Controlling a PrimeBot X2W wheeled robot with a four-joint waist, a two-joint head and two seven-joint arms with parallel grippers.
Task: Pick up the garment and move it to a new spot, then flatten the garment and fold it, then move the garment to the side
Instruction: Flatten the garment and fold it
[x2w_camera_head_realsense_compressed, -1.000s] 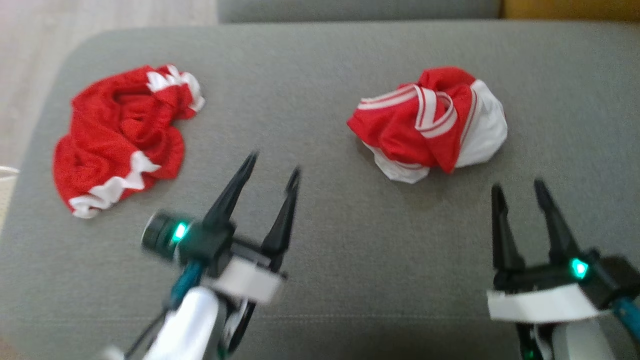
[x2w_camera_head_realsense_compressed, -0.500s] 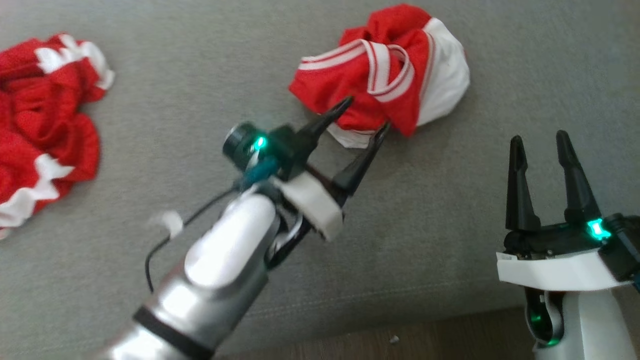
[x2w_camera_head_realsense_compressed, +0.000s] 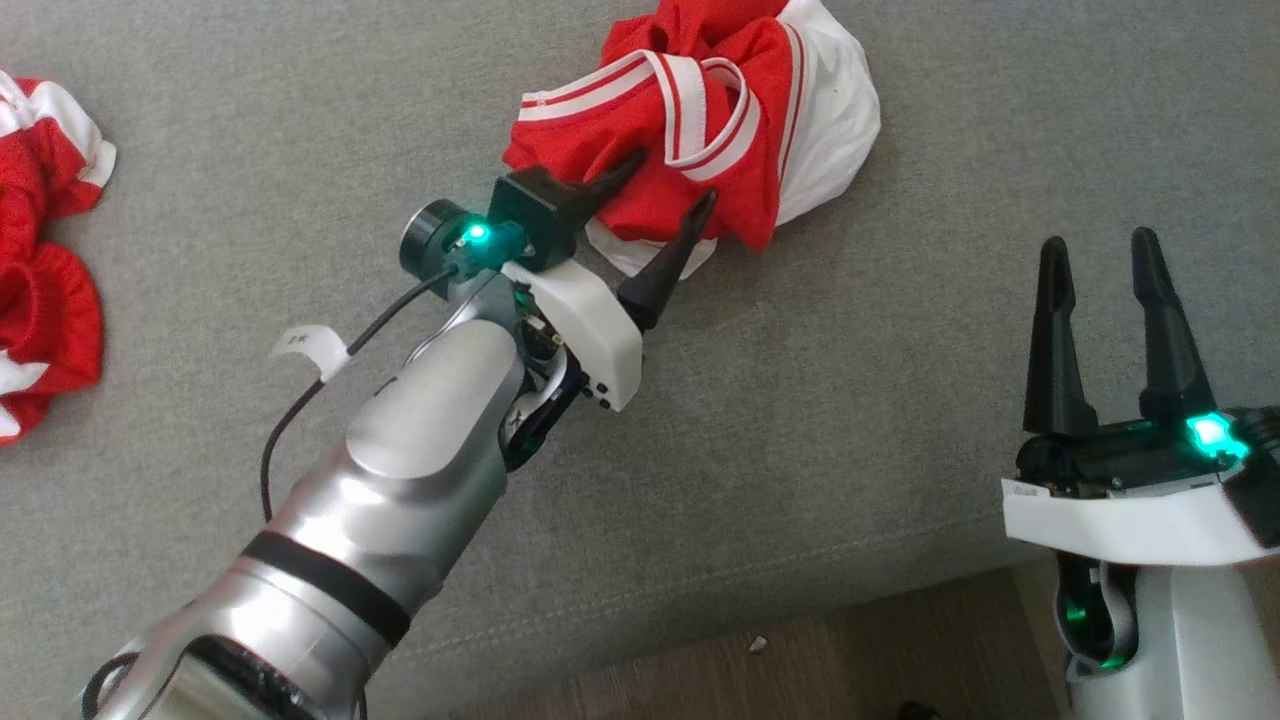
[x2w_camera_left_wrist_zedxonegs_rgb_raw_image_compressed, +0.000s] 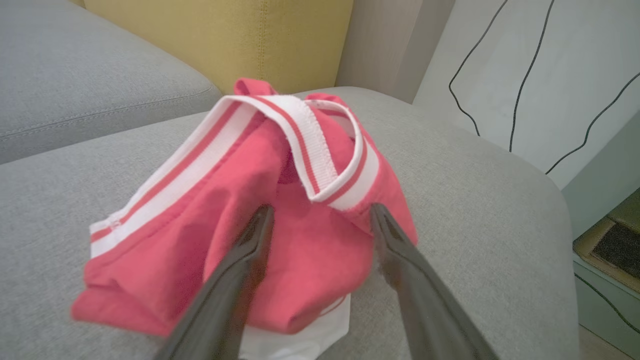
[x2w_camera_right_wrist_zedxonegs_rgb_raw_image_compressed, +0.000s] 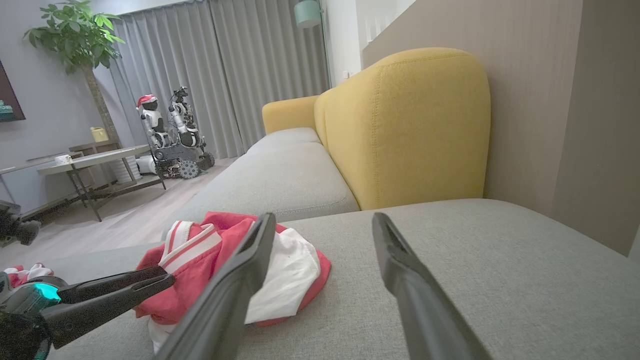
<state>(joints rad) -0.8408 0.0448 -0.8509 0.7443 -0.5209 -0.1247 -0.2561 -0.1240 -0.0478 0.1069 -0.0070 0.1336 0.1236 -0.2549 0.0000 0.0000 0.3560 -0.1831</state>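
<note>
behind open left pincer (x2w_camera_head_realsense_compressed: 670, 178), partly hidden garment (x2w_camera_head_realsense_compressed: 745, 170)

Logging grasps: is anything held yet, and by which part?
Nothing is held. Left gripper: fingers open at the near edge of the striped red-and-white garment; right gripper open, apart from it.

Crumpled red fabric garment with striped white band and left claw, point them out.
Crumpled red fabric garment with striped white band (x2w_camera_head_realsense_compressed: 755, 170), head view, red lower fold.
Left claw (x2w_camera_head_realsense_compressed: 671, 178), head view, midway between its fingertips.
</note>
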